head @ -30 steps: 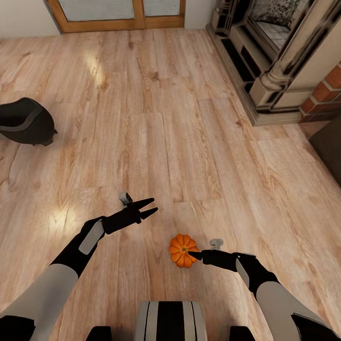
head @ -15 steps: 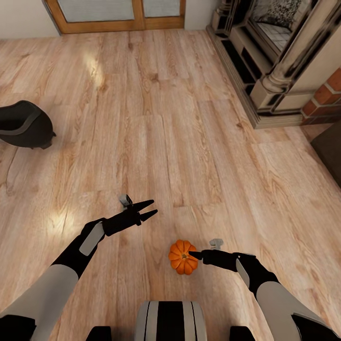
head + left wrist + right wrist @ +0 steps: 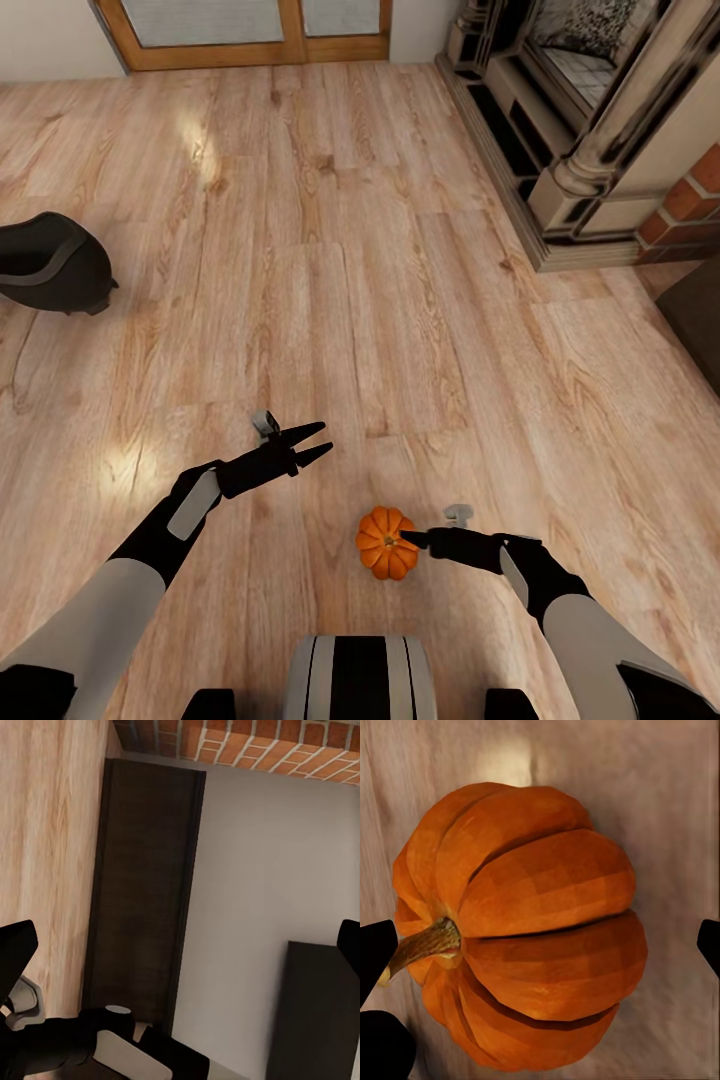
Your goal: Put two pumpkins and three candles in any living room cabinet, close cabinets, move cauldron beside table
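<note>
Little has moved: right gripper [image 3: 408, 540] still open at pumpkin [image 3: 386, 542], not gripped. Left gripper [image 3: 315, 440] open, empty. Cauldron [image 3: 50, 263] unplaced; most remains.

Pale oak-look plank floor [image 3: 380, 250] covers most of head view, w/ bright light patches at upper left & lower left. Top edge: orange-brown wooden door frame w/ frosted glass panels [image 3: 250, 30], white wall [image 3: 50, 40] on either side. Upper right: ornate cream & black stone fireplace surround [image 3: 590, 150] w/ a column, stepped base sitting on floor. Red brick wall section [image 3: 690, 200] at right edge, just beside surround. Left wrist view: same red brick [image 3: 255, 742], plain grey-white wall surface [image 3: 277, 870], plank floor strip [image 3: 45, 832].
</note>
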Robot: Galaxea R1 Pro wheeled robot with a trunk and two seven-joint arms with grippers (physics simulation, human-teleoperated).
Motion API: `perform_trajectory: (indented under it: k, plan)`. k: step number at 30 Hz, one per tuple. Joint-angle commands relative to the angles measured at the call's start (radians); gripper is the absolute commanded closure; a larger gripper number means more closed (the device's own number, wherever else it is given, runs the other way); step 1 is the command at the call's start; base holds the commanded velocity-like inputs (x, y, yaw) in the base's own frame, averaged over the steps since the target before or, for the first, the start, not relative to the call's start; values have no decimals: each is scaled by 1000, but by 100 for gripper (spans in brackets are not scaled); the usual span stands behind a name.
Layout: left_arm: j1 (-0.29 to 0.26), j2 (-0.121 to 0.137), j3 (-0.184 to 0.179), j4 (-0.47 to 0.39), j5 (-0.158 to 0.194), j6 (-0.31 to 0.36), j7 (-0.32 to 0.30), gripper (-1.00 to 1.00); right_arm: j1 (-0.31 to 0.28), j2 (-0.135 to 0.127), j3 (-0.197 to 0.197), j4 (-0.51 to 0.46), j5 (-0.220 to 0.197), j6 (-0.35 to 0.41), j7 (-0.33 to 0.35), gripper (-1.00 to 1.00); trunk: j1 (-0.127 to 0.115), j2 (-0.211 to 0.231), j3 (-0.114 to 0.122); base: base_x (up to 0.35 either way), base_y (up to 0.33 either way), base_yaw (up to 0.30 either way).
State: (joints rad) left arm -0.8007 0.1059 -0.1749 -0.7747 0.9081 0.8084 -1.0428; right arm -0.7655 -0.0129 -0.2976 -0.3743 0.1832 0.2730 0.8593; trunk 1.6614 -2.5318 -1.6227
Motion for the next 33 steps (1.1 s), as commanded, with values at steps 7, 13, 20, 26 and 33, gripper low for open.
perform_trajectory:
  k: [7,13,20,26,33]
  plan:
    - [0,0,0,0,0,-1,0,-100,0,-8,0,0,-4,0,3,-100,0,0,0,0,0,0]
    - [0,-1,0,0,0,-2,0,-100,0,-9,0,0,-4,0,4,-100,2,-1,-19,0,0,0]
    - [0,-11,0,0,0,-2,0,-100,0,-9,0,0,-4,0,4,-100,5,-3,-46,0,0,0]
    - [0,-12,0,0,0,-2,0,-100,0,-9,0,-1,-5,-1,4,-100,6,-3,-50,0,0,0]
    - [0,-12,0,0,-1,-2,0,-100,0,-7,3,-1,-5,0,4,-100,6,-3,-50,0,0,0]
